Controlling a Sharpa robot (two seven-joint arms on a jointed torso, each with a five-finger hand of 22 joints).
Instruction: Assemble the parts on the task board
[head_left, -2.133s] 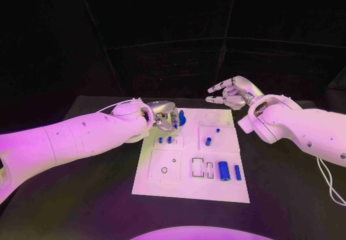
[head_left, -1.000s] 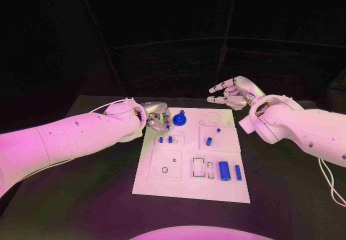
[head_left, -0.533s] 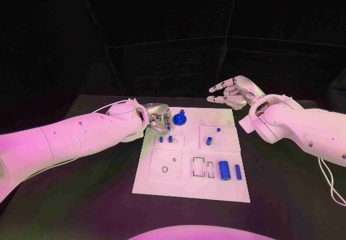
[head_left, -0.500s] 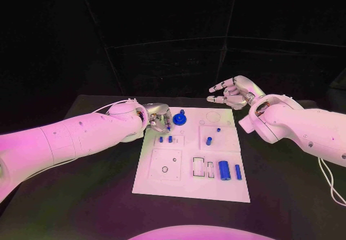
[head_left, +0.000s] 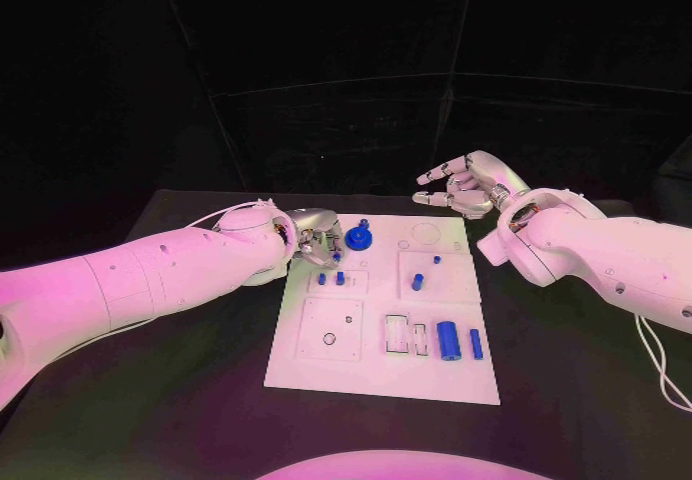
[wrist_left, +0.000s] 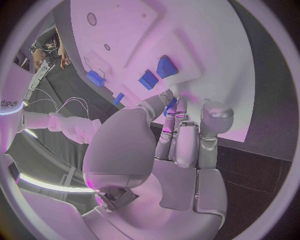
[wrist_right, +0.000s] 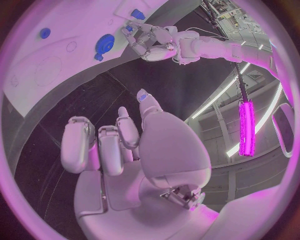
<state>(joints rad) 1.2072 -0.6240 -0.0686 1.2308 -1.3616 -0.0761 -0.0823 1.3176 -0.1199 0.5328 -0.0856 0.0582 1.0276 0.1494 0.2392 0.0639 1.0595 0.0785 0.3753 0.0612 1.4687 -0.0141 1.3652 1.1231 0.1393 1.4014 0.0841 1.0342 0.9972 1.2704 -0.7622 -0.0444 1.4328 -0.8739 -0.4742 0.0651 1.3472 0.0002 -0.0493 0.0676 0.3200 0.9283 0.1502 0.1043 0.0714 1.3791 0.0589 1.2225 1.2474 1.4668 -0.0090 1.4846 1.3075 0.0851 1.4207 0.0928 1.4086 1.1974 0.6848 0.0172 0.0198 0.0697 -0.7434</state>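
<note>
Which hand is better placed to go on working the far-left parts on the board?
Probably the left hand: it sits at the task board's far-left corner beside the blue gear. The right hand hangs beyond the far edge, holding nothing.

Blue parts on white task board

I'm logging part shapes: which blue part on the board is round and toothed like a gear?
The blue gear at the board's far end, just beside the left robot hand. The other blue parts are plain pegs and cylinders.
</note>
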